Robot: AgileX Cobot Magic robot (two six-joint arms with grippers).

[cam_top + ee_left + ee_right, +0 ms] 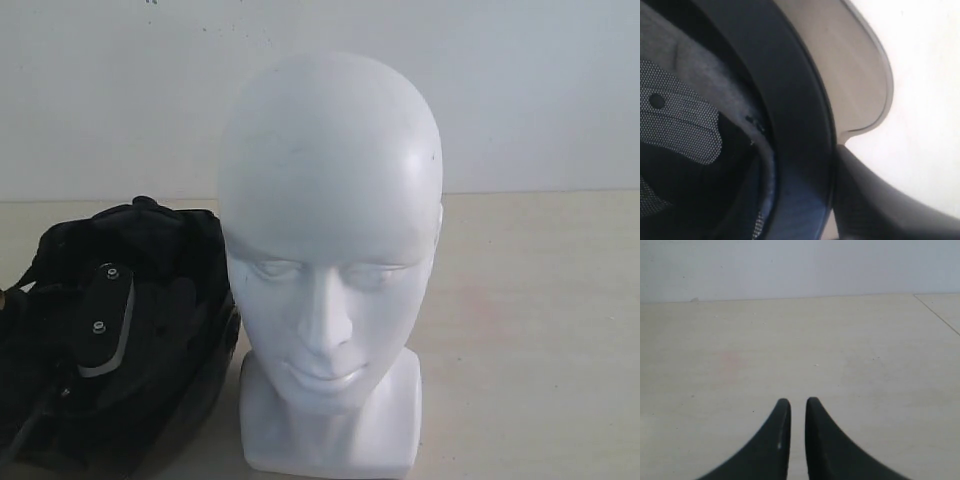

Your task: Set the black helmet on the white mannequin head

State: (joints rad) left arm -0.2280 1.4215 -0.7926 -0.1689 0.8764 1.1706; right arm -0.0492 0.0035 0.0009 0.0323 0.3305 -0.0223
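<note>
The black helmet [120, 340] lies opening-up on the table at the left, touching the side of the white mannequin head [330, 260], which stands upright on its square base. In the left wrist view the helmet's rim [800, 150] and its smoky visor [850, 75] fill the frame. My left gripper [807, 205] straddles that rim: one dark finger [880, 205] presses on the outer shell, and the other is hidden in the dark padded lining [685, 120]. My right gripper [798, 405] hovers over bare table, its fingers almost touching with nothing between them. Only my left arm shows in the exterior view.
A pale wooden tabletop [540, 320] stretches to the right of the head, with a white wall [520, 90] behind it. A seam in the table [937, 315] runs near the right arm's side.
</note>
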